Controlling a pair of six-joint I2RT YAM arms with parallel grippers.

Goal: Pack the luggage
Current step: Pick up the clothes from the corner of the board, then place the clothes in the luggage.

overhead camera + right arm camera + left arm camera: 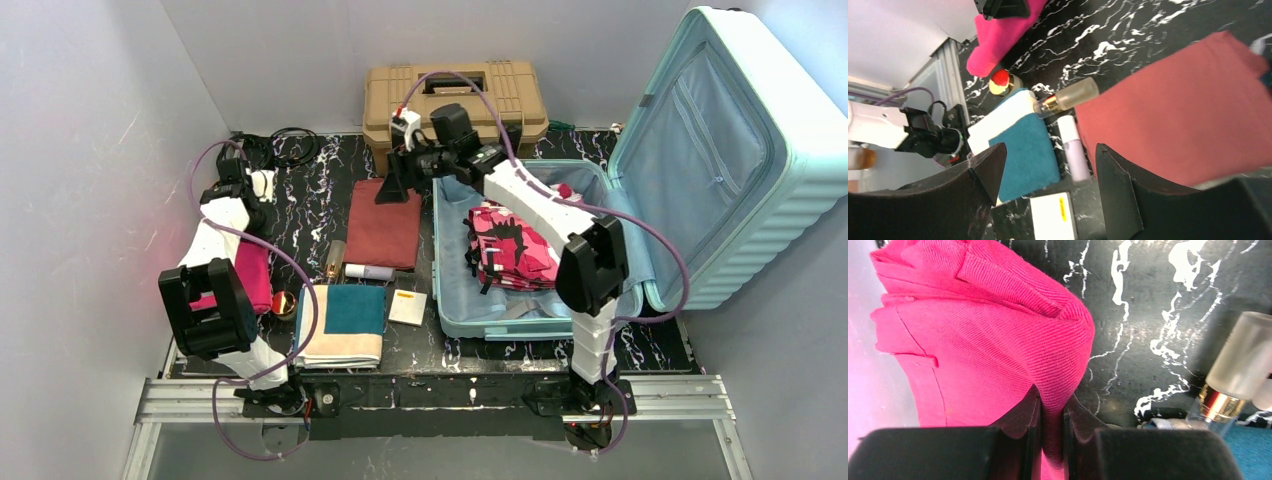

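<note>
The luggage [455, 318], a pale mint-blue suitcase, lies open at the right with its lid [740, 150] standing up. A pink-and-black patterned garment [510, 250] lies inside it. At the left wall, my left gripper [1052, 402] is shut on a fold of the bright pink cloth [983, 335], which lies on the black marbled table [1148, 315]. The same pink cloth [257, 275] shows beside the left arm in the top view. My right gripper [1050, 150] is open and holds nothing. It hovers [395, 188] over the far end of a folded maroon cloth [385, 228], left of the luggage.
A tan toolbox [455, 95] stands at the back. Near the front lie a teal-and-cream folded towel [345, 322], a white card [407, 307], a frosted perfume bottle [335, 255], a white tube [368, 271] and a small round tin [284, 301]. Black cables [280, 145] lie at the back left.
</note>
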